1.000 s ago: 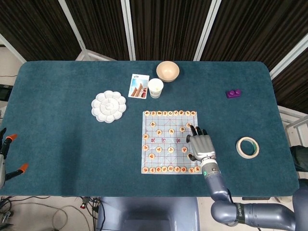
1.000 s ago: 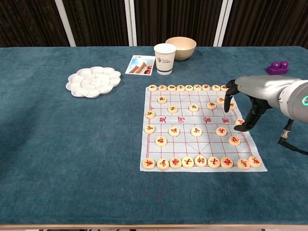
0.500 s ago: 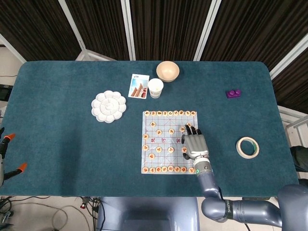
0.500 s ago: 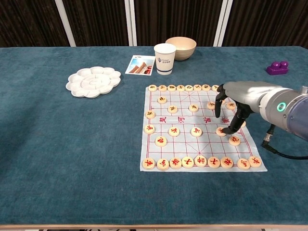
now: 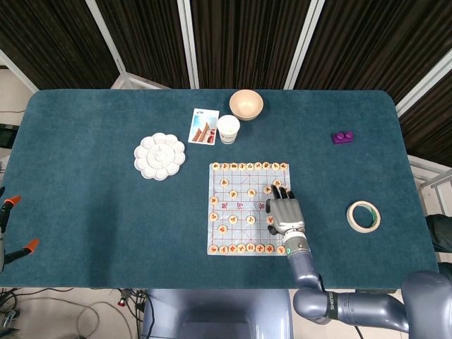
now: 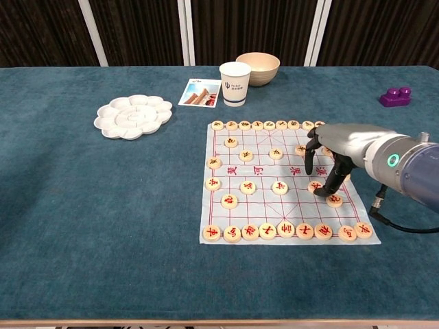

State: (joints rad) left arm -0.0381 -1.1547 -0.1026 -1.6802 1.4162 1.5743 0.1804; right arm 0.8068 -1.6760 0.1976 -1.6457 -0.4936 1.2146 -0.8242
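Chess board sheet (image 6: 255, 179): pale, red grid lines, flat on the table, front corners slightly lifted. Round tan chess pieces (image 6: 247, 187) with red characters lie flat on it, rows along far and near edges, others scattered mid-board. One piece (image 6: 316, 186) sits under the right hand's (image 6: 329, 152) fingertips.

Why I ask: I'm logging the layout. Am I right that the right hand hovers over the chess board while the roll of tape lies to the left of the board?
Not quite. The right hand is over the chess board, but the roll of tape lies to the board's right, as the head view shows.
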